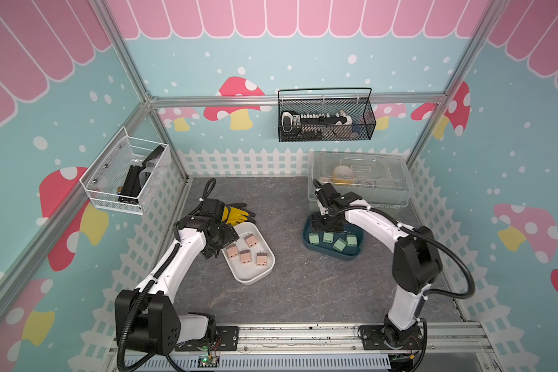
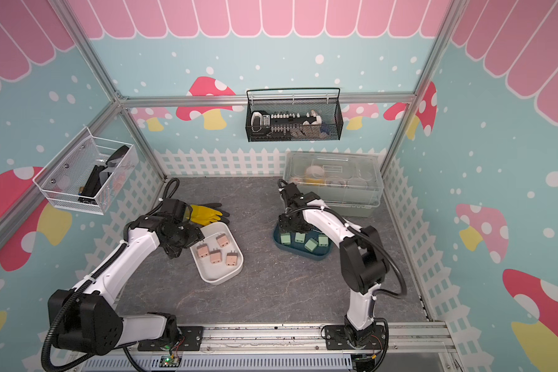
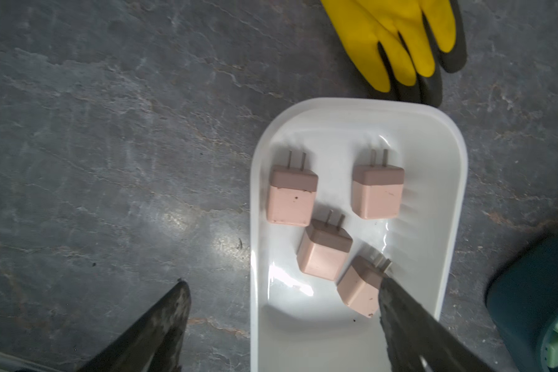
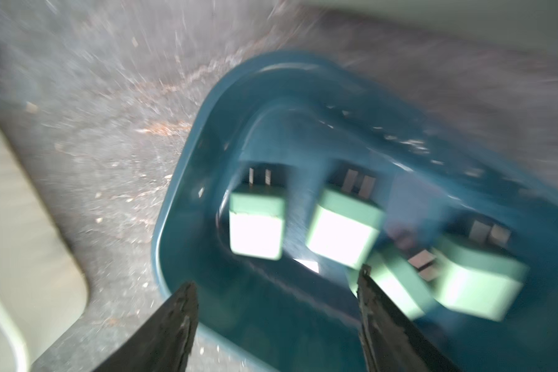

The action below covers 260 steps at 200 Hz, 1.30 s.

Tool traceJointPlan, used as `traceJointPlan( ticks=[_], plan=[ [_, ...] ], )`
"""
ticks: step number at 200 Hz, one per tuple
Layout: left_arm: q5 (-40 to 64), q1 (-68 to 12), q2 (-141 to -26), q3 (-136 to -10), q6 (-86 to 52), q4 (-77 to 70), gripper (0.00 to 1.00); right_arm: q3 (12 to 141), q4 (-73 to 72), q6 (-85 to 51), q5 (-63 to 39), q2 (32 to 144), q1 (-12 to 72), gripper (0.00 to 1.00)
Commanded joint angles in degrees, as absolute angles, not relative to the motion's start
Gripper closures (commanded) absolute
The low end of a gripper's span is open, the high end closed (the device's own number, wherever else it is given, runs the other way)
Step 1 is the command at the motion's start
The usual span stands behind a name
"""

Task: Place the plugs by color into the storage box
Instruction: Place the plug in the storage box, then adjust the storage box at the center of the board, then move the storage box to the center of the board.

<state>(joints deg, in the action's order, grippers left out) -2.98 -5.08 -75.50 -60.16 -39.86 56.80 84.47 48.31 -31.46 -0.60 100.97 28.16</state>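
Both top views show a white storage box (image 1: 255, 280) (image 2: 219, 278) at centre left holding several peach-pink plugs (image 1: 245, 256), prongs toward the back. My left gripper (image 1: 216, 248) hangs open over that tray's left rim; in the left wrist view (image 3: 282, 283) one finger is over the table and the other beside the nearest pink plug (image 3: 358, 290). The dark teal storage box (image 1: 332, 254) holds several mint-green plugs (image 1: 339, 244). My right gripper (image 1: 322, 227) is open above its back left part. The right wrist view is blurred, and the right gripper (image 4: 277, 277) there holds nothing.
A yellow and black glove (image 1: 237, 214) lies behind the white tray. A clear-lidded bin (image 1: 361, 180) stands at the back right, just behind the teal tray. A black mesh basket (image 1: 326, 119) hangs on the back wall and a white one (image 1: 126, 174) on the left wall.
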Motion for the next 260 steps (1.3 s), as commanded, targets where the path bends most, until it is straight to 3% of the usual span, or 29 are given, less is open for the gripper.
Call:
traceJointPlan(
  ticks=[1,37,88,131,168,195,229,260],
  plan=[
    [-3.11,-4.06,-76.2,-57.19,-37.84,56.75,0.12,79.49,51.61,-30.44,0.17,94.63,24.04,0.24],
    [2.56,-6.44,-79.46,-52.45,-39.56,48.16,0.13,70.73,51.59,-28.86,-1.49,89.13,15.51,0.23],
    [2.54,-17.3,-87.43,-53.77,-41.75,42.11,0.17,64.16,48.75,-26.9,-5.46,88.98,5.97,0.22],
    [3.54,-25.75,-92.98,-59.29,-44.97,39.8,0.17,61.11,42.35,-30.2,-11.73,91.82,7.0,0.24],
    [2.32,-25.93,-92.72,-60.47,-43.46,41.28,0.17,66.88,40.06,-33.8,-12.64,97.63,15.69,0.24],
    [1.14,-25.59,-91.36,-61.35,-42.43,43.22,0.17,69.75,39.28,-35.55,-13.8,99.23,17.31,0.24],
    [-1.68,-24.72,-87.77,-61.13,-42.63,44.27,0.17,68.87,41.82,-32.26,-10.74,96.57,16.42,0.22],
    [-8.34,-20.92,-78.98,-59.76,-41.59,45.55,0.16,62.14,40.68,-31.41,-7.11,86.56,12.13,0.13]
  ],
)
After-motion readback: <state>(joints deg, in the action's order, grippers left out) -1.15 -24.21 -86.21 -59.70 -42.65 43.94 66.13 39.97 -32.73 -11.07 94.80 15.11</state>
